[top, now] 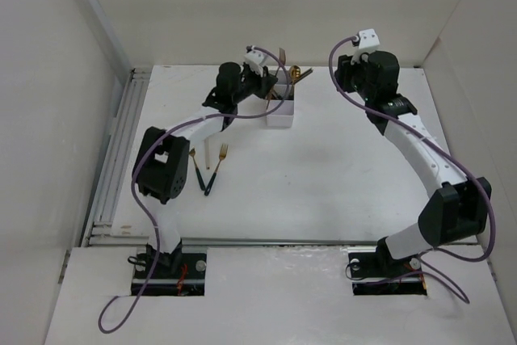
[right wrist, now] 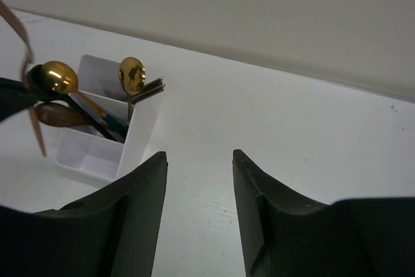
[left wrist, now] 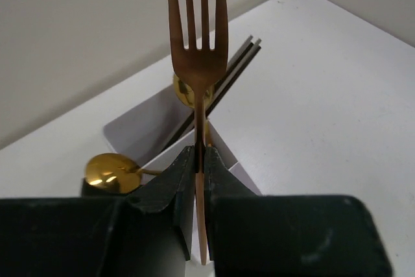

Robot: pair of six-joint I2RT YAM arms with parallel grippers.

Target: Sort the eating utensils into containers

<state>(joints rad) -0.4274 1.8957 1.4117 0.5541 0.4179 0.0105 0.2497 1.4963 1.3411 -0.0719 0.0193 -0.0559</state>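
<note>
fork (left wrist: 198,63), coppery, tines up, pinched by the handle in the left claw (left wrist: 200,163). it is held upright just above the white box (left wrist: 139,131) at the far side of the desk (top: 339,175), not yet let go.

done: the box already carries gold spoons (right wrist: 131,72), a bundle of dark chopsticks (left wrist: 237,66) and a brown-headed spoon (right wrist: 58,115), all leaning out over the rim.

left: three pieces lie on the desk by the left arm's elbow. they are a gold-tined fork with dark handle (top: 216,169), a second dark-handled piece (top: 195,169) and a pale stick (top: 208,149). i judge the job well past halfway.

right claw (right wrist: 198,180) is part open with nothing in it, off to the box's right and apart from it.

hard to make out:
- which compartment the held fork hangs over; the dividers are mostly screened by handles.
- the head of the second dark-handled piece, too small to name.
- whether the pale stick is a spoon or a chopstick.
</note>
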